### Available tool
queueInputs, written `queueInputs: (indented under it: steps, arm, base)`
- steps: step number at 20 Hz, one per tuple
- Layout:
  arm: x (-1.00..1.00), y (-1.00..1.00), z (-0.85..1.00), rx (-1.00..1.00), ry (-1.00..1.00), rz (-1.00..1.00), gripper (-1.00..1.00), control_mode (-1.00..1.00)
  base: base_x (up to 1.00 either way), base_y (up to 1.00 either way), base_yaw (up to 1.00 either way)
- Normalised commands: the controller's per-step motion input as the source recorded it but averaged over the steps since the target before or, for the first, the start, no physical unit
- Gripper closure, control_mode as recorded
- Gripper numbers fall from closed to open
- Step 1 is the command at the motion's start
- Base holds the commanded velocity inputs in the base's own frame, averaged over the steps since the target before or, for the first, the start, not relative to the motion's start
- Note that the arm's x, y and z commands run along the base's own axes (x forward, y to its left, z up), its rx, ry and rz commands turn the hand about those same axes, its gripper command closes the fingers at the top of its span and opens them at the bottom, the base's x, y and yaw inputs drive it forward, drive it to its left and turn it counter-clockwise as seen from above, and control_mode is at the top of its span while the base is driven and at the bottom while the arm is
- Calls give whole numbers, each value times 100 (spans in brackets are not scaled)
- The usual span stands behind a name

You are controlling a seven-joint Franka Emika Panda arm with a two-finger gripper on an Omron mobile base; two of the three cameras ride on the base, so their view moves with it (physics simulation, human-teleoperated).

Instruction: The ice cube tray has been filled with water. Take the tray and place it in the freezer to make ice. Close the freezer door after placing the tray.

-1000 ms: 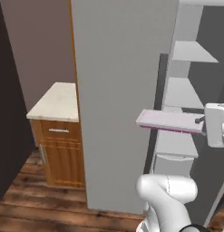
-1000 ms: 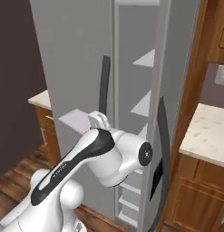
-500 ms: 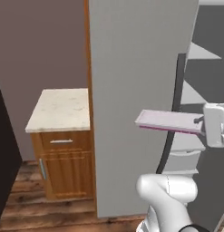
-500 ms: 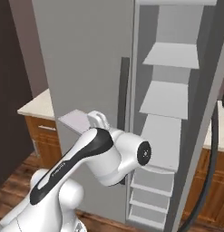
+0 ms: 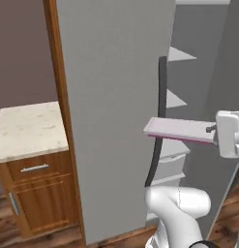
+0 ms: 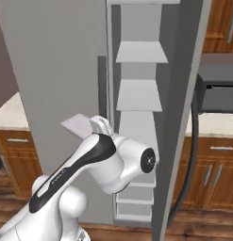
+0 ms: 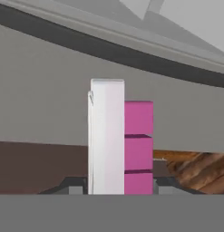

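The ice cube tray (image 5: 178, 130) is a flat pale lavender slab with a pink-purple edge, held level at mid height in front of the freezer (image 5: 111, 116). My gripper (image 5: 211, 130) is shut on its right end. In the right base view the tray (image 6: 79, 125) sticks out to the left of the hand (image 6: 102, 127). The hand view looks along the tray (image 7: 106, 142), with its pink side (image 7: 138, 145) on the right. The freezer's left door is closed, with a dark curved handle (image 5: 159, 121). The right side stands open, showing white shelves (image 6: 139, 52).
The open freezer door (image 6: 181, 108) stands edge-on at the right, its long dark handle (image 6: 189, 160) curving down. A wooden cabinet with a pale stone top (image 5: 29, 128) stands left of the freezer. A dark appliance (image 6: 217, 89) sits over the right counter (image 6: 214, 124).
Both base views have swung, so the base has moved: the open freezer compartment and its shelves now sit nearer the middle. The tray stays level in the shut gripper.
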Motion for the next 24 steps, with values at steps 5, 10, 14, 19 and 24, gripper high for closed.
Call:
queueInputs:
  steps: [5,10,14,19,24]
  arm:
    - [0,0,0,0,0,0,100,100]
    - [0,0,0,0,0,0,100,100]
    - [0,0,0,0,0,0,100,100]
    - [0,0,0,0,0,0,100,100]
    - [0,0,0,0,0,0,100,100]
  base:
    - [19,0,-40]
    - [25,0,-39]
    - [38,0,-35]
    - [50,0,-25]
    - [54,0,-21]
